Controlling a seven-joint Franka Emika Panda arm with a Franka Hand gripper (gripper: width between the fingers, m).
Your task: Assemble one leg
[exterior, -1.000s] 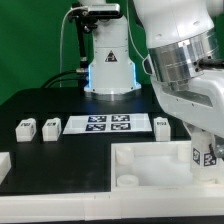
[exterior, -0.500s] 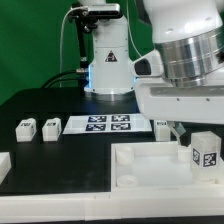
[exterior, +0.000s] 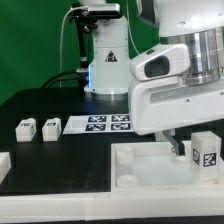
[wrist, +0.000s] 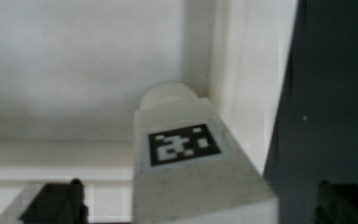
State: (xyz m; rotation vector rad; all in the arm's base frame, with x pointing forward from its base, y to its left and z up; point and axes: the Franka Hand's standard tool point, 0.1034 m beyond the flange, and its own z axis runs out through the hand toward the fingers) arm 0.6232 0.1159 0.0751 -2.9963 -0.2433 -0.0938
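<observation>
A leg, a small white post with a square tag, stands upright in the corner of the large white tray-like part at the exterior view's right. In the wrist view the leg sits between my two dark fingertips with a gap on each side. My gripper is open around it and does not touch it. In the exterior view the gripper hangs just above the leg, with one dark finger showing beside it.
Two more legs lie on the black table at the exterior view's left. The marker board lies behind the tray. A white block sits at the left edge. A robot base stands at the back.
The jaws have let go of the leg and the arm has shifted slightly without rising. The leg stays upright in the corner.
</observation>
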